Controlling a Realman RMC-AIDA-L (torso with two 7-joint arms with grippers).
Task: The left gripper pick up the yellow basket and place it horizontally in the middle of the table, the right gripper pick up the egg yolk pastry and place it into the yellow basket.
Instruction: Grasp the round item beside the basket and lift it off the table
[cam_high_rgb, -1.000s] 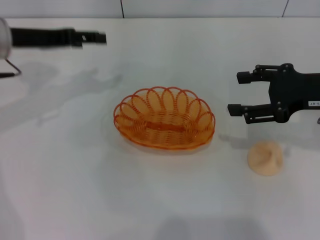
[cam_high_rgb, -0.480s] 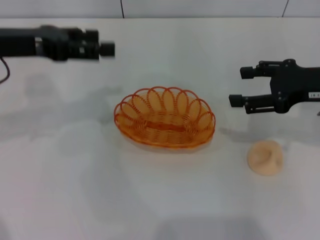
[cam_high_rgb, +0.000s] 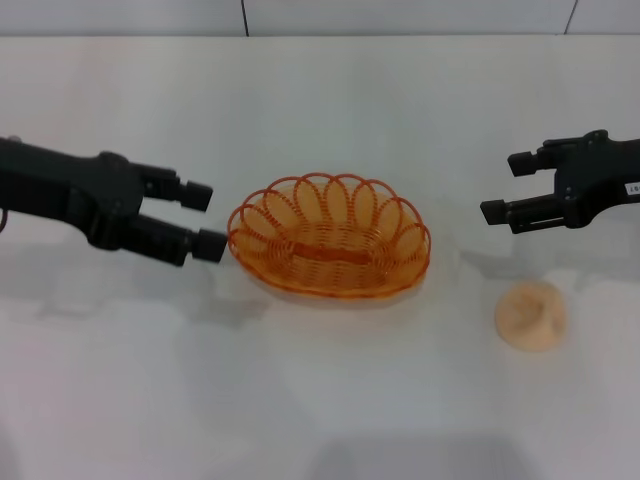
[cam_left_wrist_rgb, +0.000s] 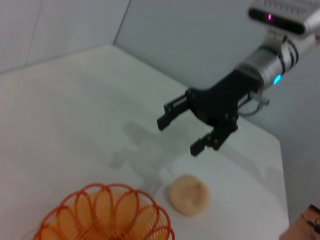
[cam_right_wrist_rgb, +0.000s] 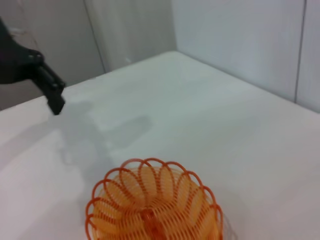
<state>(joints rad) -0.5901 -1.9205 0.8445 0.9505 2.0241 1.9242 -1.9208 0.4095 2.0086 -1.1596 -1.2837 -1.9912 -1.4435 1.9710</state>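
The yellow basket (cam_high_rgb: 329, 236) is an oval orange-yellow wire basket lying flat in the middle of the white table (cam_high_rgb: 320, 400); it also shows in the left wrist view (cam_left_wrist_rgb: 107, 215) and the right wrist view (cam_right_wrist_rgb: 154, 205). My left gripper (cam_high_rgb: 202, 219) is open and empty, just left of the basket's rim, well above the table. The egg yolk pastry (cam_high_rgb: 530, 315) is a pale beige bun to the right of the basket, also in the left wrist view (cam_left_wrist_rgb: 189, 194). My right gripper (cam_high_rgb: 508, 187) is open and empty, above and behind the pastry.
A grey wall (cam_high_rgb: 320, 15) runs along the table's far edge. In the left wrist view the right gripper (cam_left_wrist_rgb: 180, 134) hangs over the table beyond the pastry. In the right wrist view the left gripper's fingers (cam_right_wrist_rgb: 50, 92) show far off.
My left gripper has swung in from the far left of the table to the basket's left rim. My right gripper has drawn back to the right and down.
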